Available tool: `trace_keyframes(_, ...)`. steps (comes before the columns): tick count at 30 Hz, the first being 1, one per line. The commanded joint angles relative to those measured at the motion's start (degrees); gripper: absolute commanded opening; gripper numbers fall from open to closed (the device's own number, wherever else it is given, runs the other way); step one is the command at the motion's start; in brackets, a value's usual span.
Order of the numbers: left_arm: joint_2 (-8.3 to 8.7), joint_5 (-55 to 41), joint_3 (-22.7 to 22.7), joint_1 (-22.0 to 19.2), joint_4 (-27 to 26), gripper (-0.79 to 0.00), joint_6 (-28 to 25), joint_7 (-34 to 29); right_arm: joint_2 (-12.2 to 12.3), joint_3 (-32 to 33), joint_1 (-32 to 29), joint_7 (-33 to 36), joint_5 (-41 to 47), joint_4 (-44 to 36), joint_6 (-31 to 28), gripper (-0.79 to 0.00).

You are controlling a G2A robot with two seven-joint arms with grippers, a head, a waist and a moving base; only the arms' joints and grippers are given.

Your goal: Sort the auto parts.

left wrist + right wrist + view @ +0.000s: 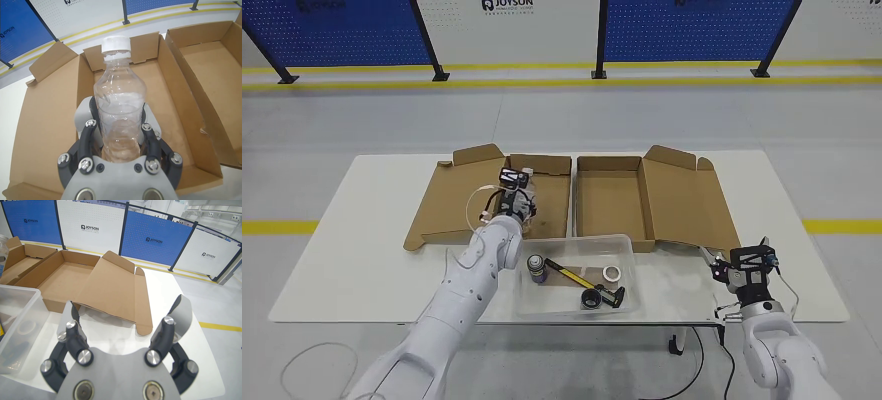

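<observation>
My left gripper point(118, 113) is opening around a clear plastic bottle point(119, 98) with a white cap, held over the left cardboard box point(53, 121). From above, that gripper point(514, 200) hangs over the left box point(447, 205). A clear plastic bin point(627, 250) at the table's front holds a small can point(536, 268), a long black tool with a yellow stripe point(572, 275), a white tape ring point(612, 272) and a black ring point(591, 298). My right gripper point(124, 311) stands open over bare table near the right box's flap; it also shows from above point(747, 262).
The right cardboard box point(612, 205) lies open with its lid flap point(692, 205) spread out to the right. Bare white table point(362, 240) lies left of the boxes and along the front right corner. The table's edges are close behind both arms.
</observation>
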Motion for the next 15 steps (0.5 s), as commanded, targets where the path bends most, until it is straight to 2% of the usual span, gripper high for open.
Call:
trace_keyframes(1,-0.14,0.1,0.0,-0.3,0.6,0.0,0.2,0.0,0.0,0.0,0.0,0.0,0.0,0.0,0.0,0.0)
trace_keyframes(9,-0.61,0.7,-0.2,-1.0,1.5,0.0,1.2,0.3,0.0,0.0,0.0,0.0,0.0,0.0,0.0,0.0)
trace_keyframes(15,-0.74,1.0,-0.9,-1.0,-0.5,0.0,2.2,1.2,0.0,0.0,0.0,0.0,0.0,0.0,0.0,0.0)
